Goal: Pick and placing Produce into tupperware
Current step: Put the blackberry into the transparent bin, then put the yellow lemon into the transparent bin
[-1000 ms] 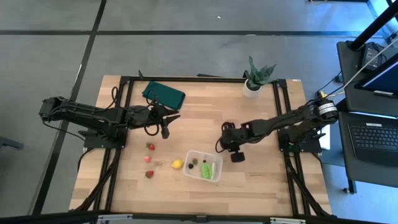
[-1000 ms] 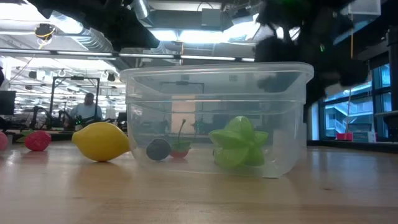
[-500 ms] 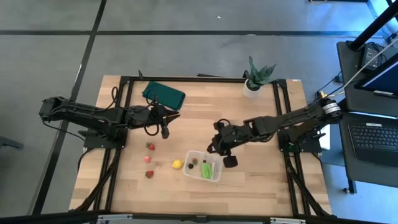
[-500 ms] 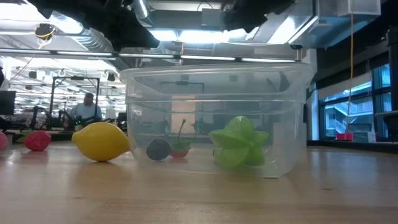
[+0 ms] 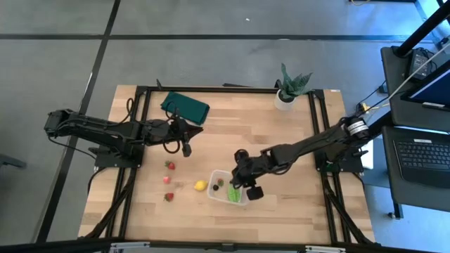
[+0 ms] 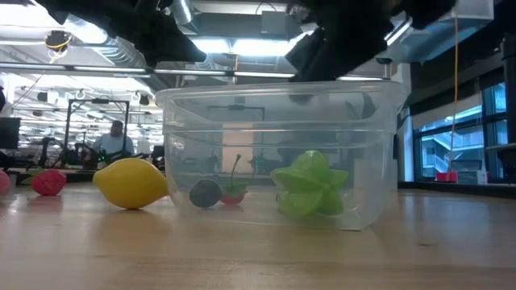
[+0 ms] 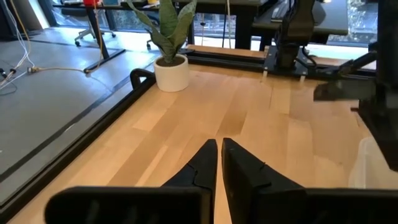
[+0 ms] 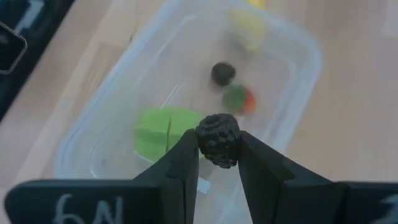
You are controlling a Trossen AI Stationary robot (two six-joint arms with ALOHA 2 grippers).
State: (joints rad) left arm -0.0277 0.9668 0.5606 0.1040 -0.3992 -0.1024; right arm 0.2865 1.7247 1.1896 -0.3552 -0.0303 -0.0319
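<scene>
The clear tupperware (image 5: 229, 188) stands on the table with a light green piece (image 8: 163, 129), a dark berry (image 8: 222, 73) and a red-and-green piece (image 8: 240, 99) lying in it. My right gripper (image 8: 217, 149) hovers above the tub's right part (image 5: 242, 184), shut on a dark bumpy berry (image 8: 218, 135). On the table left of the tub lie the yellow lemon (image 5: 200, 185) and three red strawberries (image 5: 169, 180). My left gripper (image 5: 188, 135) waits shut, left of centre, near the dark green cloth (image 5: 185, 107). My right gripper pinches the dark bumpy berry (image 8: 218, 132) between its two fingertips (image 8: 186, 152), one on each side of it. The fingers slant down from the table's right side. The berry is lifted clear, above the inside of the tupperware.
A spiky plant in a white pot (image 5: 287, 90) stands at the far edge, right of centre. Black frame rails (image 5: 318, 133) run along the table's sides. In the low view the lemon (image 6: 131, 183) lies just left of the tub's wall (image 6: 278, 153). Bare wood lies near the tub.
My right gripper has moved toward the table's left and near edge, from beside the tub's right end to above the tub, staying shut on the dark berry. The tub and the pieces in it have kept still.
</scene>
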